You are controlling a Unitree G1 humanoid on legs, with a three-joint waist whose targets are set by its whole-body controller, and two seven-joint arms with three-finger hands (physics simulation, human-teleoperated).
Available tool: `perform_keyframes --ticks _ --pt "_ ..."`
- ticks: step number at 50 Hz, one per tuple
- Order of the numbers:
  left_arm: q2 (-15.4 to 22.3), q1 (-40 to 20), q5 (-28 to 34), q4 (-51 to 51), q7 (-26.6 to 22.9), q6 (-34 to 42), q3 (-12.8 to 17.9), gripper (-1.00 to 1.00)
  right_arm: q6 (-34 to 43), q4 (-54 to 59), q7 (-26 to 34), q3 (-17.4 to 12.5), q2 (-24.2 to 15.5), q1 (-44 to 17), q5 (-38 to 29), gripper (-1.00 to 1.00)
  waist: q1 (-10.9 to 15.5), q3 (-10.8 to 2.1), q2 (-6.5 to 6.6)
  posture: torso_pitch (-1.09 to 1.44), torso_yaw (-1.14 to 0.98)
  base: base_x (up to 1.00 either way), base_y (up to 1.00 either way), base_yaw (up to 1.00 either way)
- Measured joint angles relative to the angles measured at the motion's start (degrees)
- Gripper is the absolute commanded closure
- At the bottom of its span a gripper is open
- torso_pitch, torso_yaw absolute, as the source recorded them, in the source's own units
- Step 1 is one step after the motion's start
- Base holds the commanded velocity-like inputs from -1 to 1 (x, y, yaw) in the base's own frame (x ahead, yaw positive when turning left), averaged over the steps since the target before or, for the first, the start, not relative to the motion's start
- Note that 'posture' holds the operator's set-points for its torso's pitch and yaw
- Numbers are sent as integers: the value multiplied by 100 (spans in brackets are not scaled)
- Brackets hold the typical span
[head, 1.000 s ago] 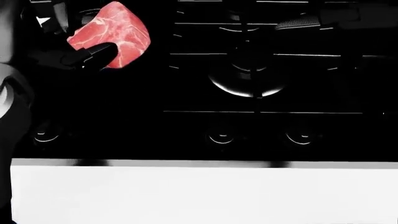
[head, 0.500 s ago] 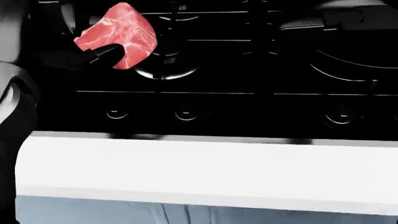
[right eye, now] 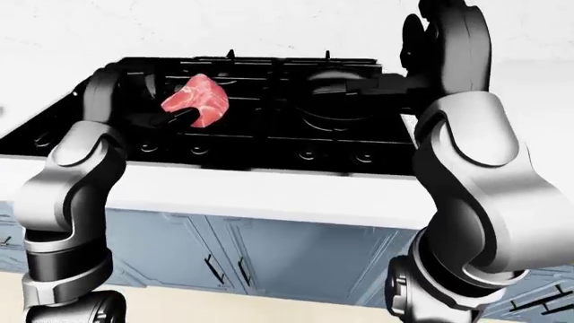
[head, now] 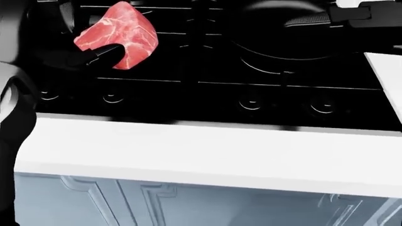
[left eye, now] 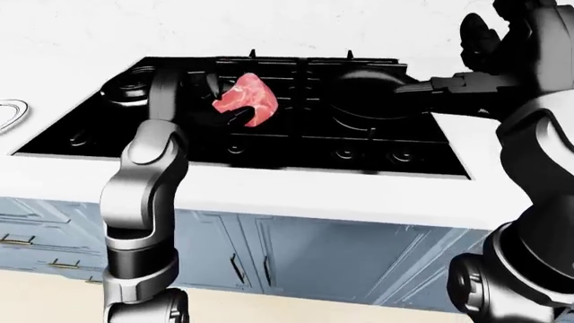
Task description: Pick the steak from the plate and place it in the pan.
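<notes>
In the left-eye view, the left hand (left eye: 226, 108) is closed round a red, marbled steak (left eye: 247, 101), holding it in the air above the black stove (left eye: 81, 131). The pan (left eye: 363, 86) sits well to the hand's right on a burner, its long handle (left eye: 449, 86) running further right toward the raised right hand (left eye: 489, 30); whether that hand's fingers are open or closed cannot be told. Far to the left hand's left, a sliver of white plate (left eye: 9, 114) shows at the view's edge, bare in what is visible. In the head view, the steak (head: 118, 35) fills the top left, pinched from below by a dark finger (head: 103, 55), probably lifted this way to clear the grates in transit. The pan (head: 283, 33) lies to its right, above a row of knobs (head: 251, 102) and the white counter (head: 201, 150). In the right-eye view, the right arm (right eye: 471, 148) looms large, and the steak (right eye: 196, 99) hangs left of the pan, not yet over it.
</notes>
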Motion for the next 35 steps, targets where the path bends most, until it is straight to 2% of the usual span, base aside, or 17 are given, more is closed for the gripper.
perform_keyframes --ticks 3,9,14,18,21,23,25,27,30,33,35 --pt "8 -14 1 -45 9 -35 16 100 -77 8 6 6 -11 7 1 -100 -73 -122 207 0 0 0 0 0" --pt "33 84 33 -3 40 30 80 100 -97 -42 29 81 2 9 68 -100 22 -174 -38 0 0 0 0 0" --pt "37 84 49 16 49 25 86 100 -159 -20 21 92 -17 2 44 -100 73 -193 -104 0 0 0 0 -1" --pt "99 150 104 28 96 54 230 100 -118 55 47 213 51 -20 96 -100 85 -255 -164 0 0 0 0 -89" --pt "101 111 146 32 145 60 256 100 -116 -22 52 169 15 -29 119 -100 43 -340 -162 0 0 0 0 -100" --pt "93 48 130 2 135 37 202 100 -149 -36 28 105 -17 -63 82 -100 37 -353 -212 0 0 0 0 -100" --pt "78 -19 89 -58 103 -14 139 100 -185 -46 -1 53 -43 -79 37 -100 -2 -366 -327 0 0 0 0 -100" --pt "-36 -18 26 -76 54 -61 -10 100 -182 -44 -42 -44 -85 15 -21 -100 -132 -298 -258 0 0 0 0 -5" --pt "-86 37 -121 -115 -89 -9 -248 100 -136 -13 -124 -112 -101 -2 -131 -100 -80 -112 -217 0 0 0 0 0" --pt "-41 61 -120 -66 -99 55 -145 100 -150 16 -87 18 -70 -11 -102 -100 -26 -20 -119 0 0 0 0 0" --pt "2 48 -65 -62 -44 53 -19 100 -167 10 -47 62 -66 -2 -68 -100 -32 -35 -31 0 0 0 0 0"
